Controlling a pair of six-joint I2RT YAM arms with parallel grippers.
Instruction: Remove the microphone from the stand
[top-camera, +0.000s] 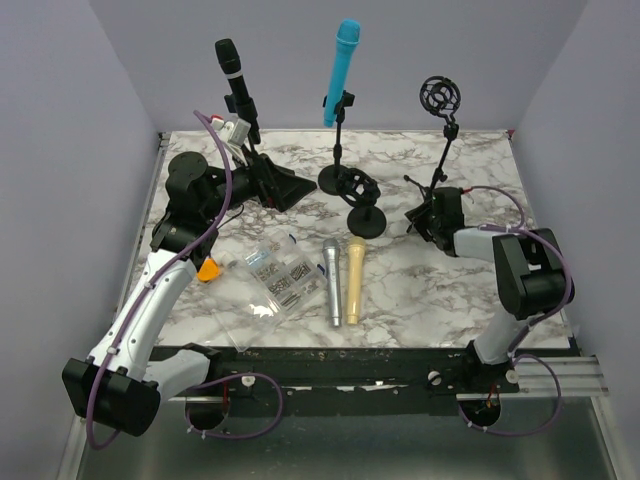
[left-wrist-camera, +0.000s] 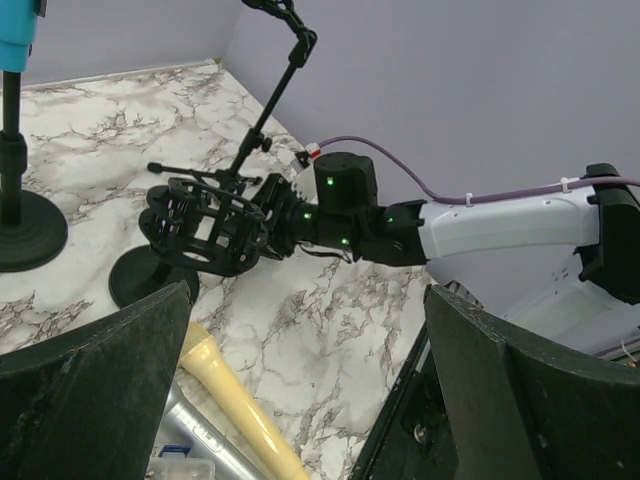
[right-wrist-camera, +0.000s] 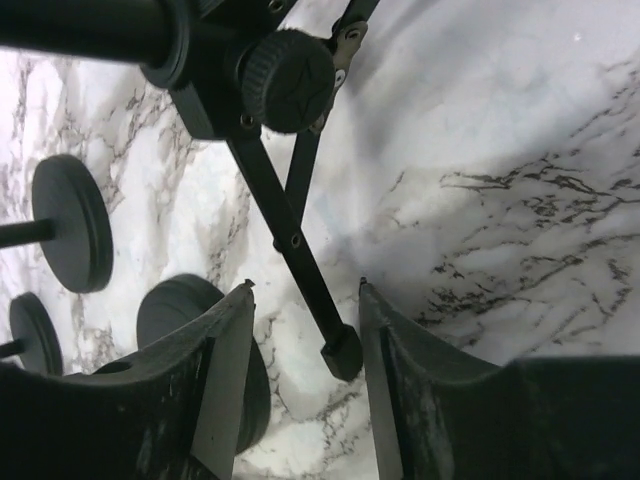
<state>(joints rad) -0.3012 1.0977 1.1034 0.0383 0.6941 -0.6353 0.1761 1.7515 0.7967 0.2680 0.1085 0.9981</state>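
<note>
Silver and gold: two loose microphones, the silver microphone (top-camera: 331, 285) and the gold microphone (top-camera: 355, 282), lie side by side, nearly touching, on the near half of the marble table (top-camera: 430, 290). Just left of them sits a clear plastic box (top-camera: 277, 280) of small parts, with an orange piece (top-camera: 208, 270) beyond it, beside the left arm.

Further in, the left gripper (top-camera: 288, 190) points toward the table's middle. In its wrist view the fingers (left-wrist-camera: 90, 380) stand wide apart with nothing between them. Ahead of it is a low stand (top-camera: 365, 222) carrying an empty shock mount (left-wrist-camera: 205, 225).

On the right, the right gripper (right-wrist-camera: 305, 300) sits at the foot of a tripod stand (top-camera: 445, 150). Its jaws are narrowly parted with one tripod leg (right-wrist-camera: 268, 195) running between them. Whether the pads touch the leg cannot be told.

At the far side, the blue microphone (top-camera: 343, 70) stands tilted in the clip of a round-based stand (top-camera: 338, 181), well apart from both grippers. To its left the black microphone (top-camera: 235, 85) also rises at a slant, the lower part of its stand hidden behind the left wrist. The tripod stand's ring mount (top-camera: 440, 95) holds nothing.
</note>
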